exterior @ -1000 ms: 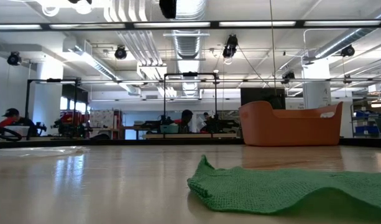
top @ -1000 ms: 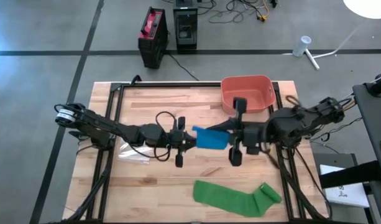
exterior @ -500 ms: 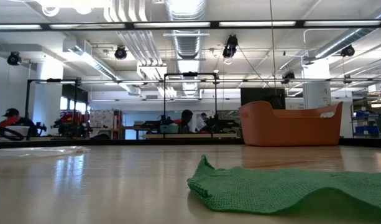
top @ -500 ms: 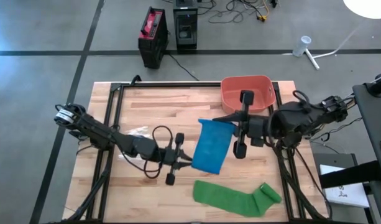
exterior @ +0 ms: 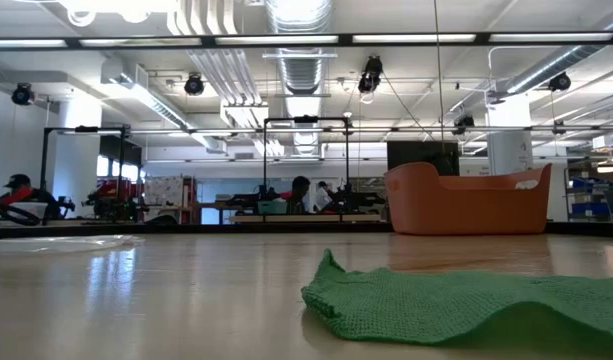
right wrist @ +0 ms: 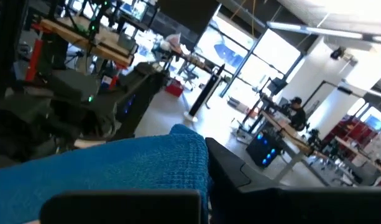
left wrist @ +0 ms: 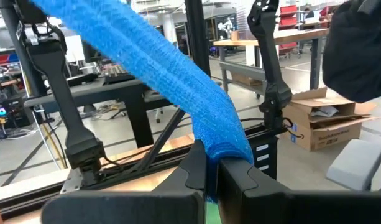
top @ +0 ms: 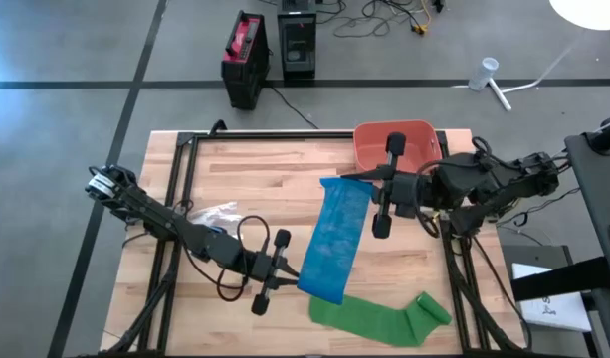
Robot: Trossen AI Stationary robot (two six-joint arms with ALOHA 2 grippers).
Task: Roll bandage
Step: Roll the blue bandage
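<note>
Blue bandage (top: 330, 239) stretched in the air as a long flat strip above the wooden tabletop (top: 245, 169), running diagonally from near the orange tub (top: 396, 147) at the far edge down toward the near middle. Upper end pinched in the right hand (top: 350, 181), clenched on the cloth just beside the tub's left front corner. Lower end pinched in the left hand (top: 295, 274), likewise clenched on the fabric, high above the near part of the tabletop. Seen from the left wrist, blue weave (left wrist: 171, 68) bunched between two dark fingers (left wrist: 193, 168) pressed together, the strip rising away toward the other arm. Seen from the right wrist, blue cloth (right wrist: 115, 168) filling the foreground, gripped beside a dark finger (right wrist: 230, 174).

Green bandage (top: 380, 313) lying flat on the tabletop near the front edge, right of centre, its left end just below the lower tip of the blue strip, its right end partly folded over. The two cloths not touching. From table height, the green cloth (exterior: 456, 310) sprawled in the foreground with one corner lifted, the tub (exterior: 466, 200) behind it.

Crumpled clear plastic wrapper (top: 213, 213) resting on the left part of the tabletop, beside the left arm. Beyond the table, on the floor, a black and red box (top: 243, 60) and a black device (top: 298, 45).
</note>
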